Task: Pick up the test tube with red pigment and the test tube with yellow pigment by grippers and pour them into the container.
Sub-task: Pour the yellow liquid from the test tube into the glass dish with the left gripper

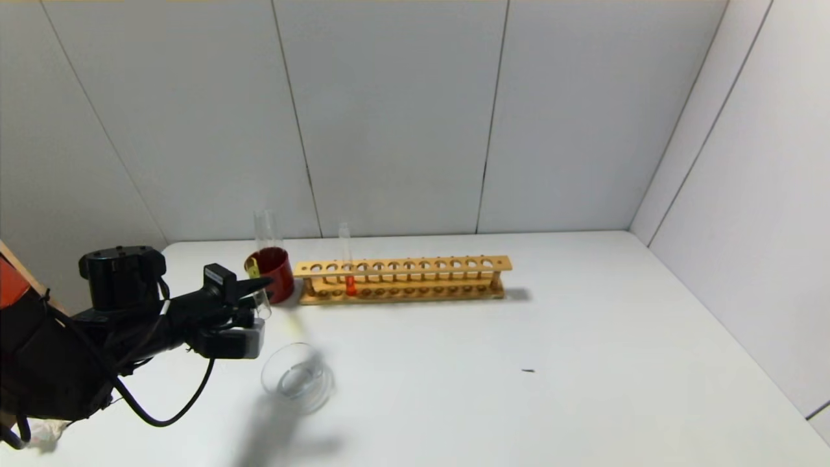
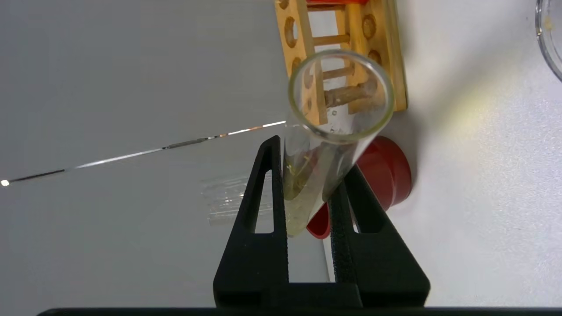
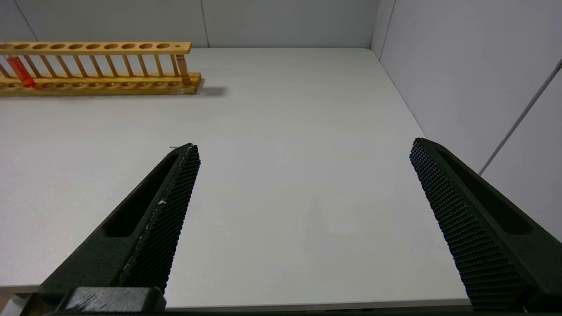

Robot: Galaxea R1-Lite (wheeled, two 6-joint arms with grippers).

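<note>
My left gripper (image 1: 254,290) is shut on the test tube with yellow pigment (image 1: 254,267) and holds it tilted, mouth lower, above the table just behind and left of the clear glass container (image 1: 298,378). In the left wrist view the tube (image 2: 307,175) sits between the fingers (image 2: 263,193), its open mouth towards the camera and yellow residue at its base. The test tube with red pigment (image 1: 348,263) stands upright in the wooden rack (image 1: 402,279); it also shows in the right wrist view (image 3: 19,70). My right gripper (image 3: 303,149) is open and empty over the table's near right part.
A dark red cup (image 1: 277,275) with a wider clear tube (image 1: 264,230) stands left of the rack, just behind my left gripper. The container's rim (image 2: 549,39) shows in the left wrist view. Walls close the back and right sides.
</note>
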